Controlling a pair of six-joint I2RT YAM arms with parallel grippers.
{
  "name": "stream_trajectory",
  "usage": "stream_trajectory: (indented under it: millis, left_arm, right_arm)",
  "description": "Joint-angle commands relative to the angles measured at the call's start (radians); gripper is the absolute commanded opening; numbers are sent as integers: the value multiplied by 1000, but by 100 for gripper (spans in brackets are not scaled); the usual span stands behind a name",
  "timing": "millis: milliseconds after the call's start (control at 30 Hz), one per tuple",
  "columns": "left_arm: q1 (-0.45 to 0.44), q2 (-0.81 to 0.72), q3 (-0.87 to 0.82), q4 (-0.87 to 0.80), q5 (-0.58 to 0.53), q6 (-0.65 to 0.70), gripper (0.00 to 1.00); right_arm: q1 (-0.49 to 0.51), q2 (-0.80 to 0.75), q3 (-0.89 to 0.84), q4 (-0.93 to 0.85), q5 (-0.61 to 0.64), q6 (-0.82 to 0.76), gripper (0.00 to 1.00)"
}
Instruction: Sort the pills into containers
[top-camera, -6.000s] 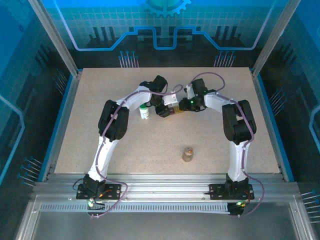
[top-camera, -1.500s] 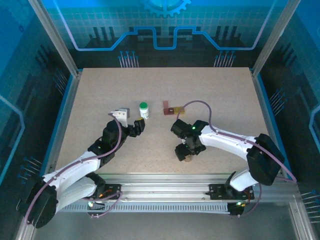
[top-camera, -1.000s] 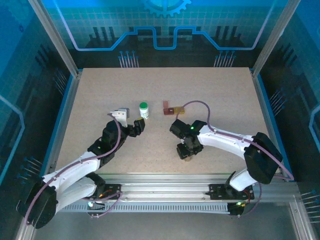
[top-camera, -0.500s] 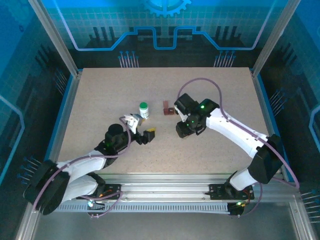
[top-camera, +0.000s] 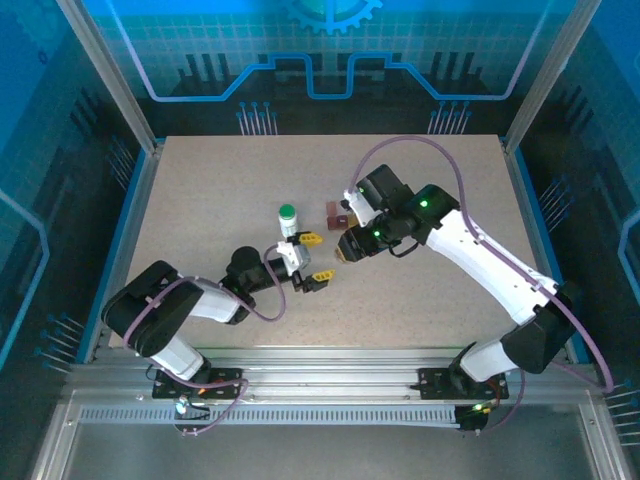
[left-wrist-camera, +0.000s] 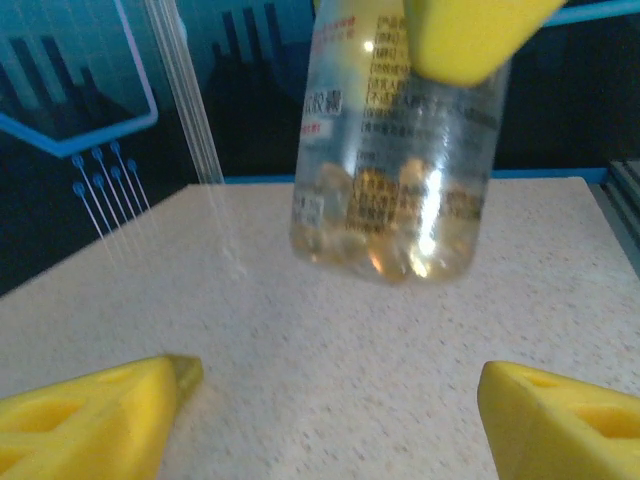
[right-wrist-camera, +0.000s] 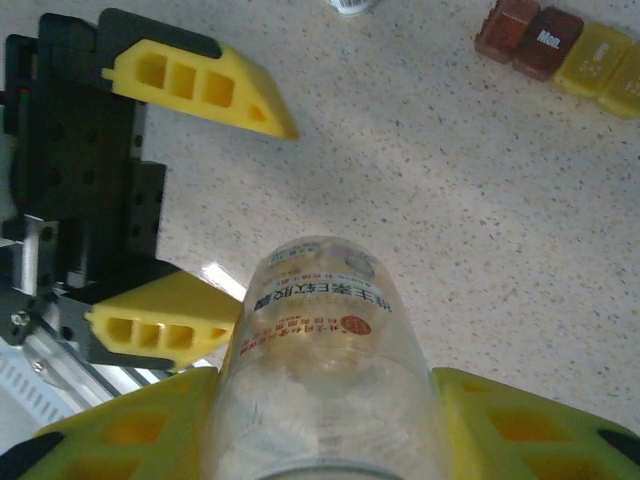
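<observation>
A clear bottle (right-wrist-camera: 320, 360) with amber pills (left-wrist-camera: 380, 250) at its bottom hangs above the table, and my right gripper (right-wrist-camera: 325, 400) is shut on it. In the top view the right gripper (top-camera: 348, 245) sits mid-table with the bottle (top-camera: 342, 251) pointing left. My left gripper (top-camera: 318, 256) hovers just left of it, open, its yellow fingers (right-wrist-camera: 200, 85) on either side of the bottle's base without touching it. Below the bottle (left-wrist-camera: 390, 150), the left gripper (left-wrist-camera: 335, 400) has only bare table between its fingers. The containers, small dark red (right-wrist-camera: 525, 35) and yellow (right-wrist-camera: 605, 65) boxes, stand in a row behind.
A white bottle with a green cap (top-camera: 288, 220) stands upright just behind the left gripper. The dark red box (top-camera: 335, 212) is close to the right wrist. The speckled table (top-camera: 420, 180) has raised blue edges on both sides.
The right gripper lifted the clear bottle from the table's front and carried it back to the middle. The left gripper rose and turned, stopping open in front of the bottle.
</observation>
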Motion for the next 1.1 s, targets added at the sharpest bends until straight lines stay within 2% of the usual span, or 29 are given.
stream_trajectory:
  millis: [0,167,433,1067]
  left_arm:
    - [-28,42,35,63,-17,74,80]
    - [-69,90,70,63,-90,122,80]
    - [-99,72,74,63,-122,71,81]
    - [-99,3,76,62,-64,32,77]
  right_arm:
    - [-2,-40,-27,81,-39,75,50]
    - [1,-36,-38,131,-63,120,49]
    - [20,-4,-52,150,-68,134,49]
    - [29,-28,-100,192,-86,150,49]
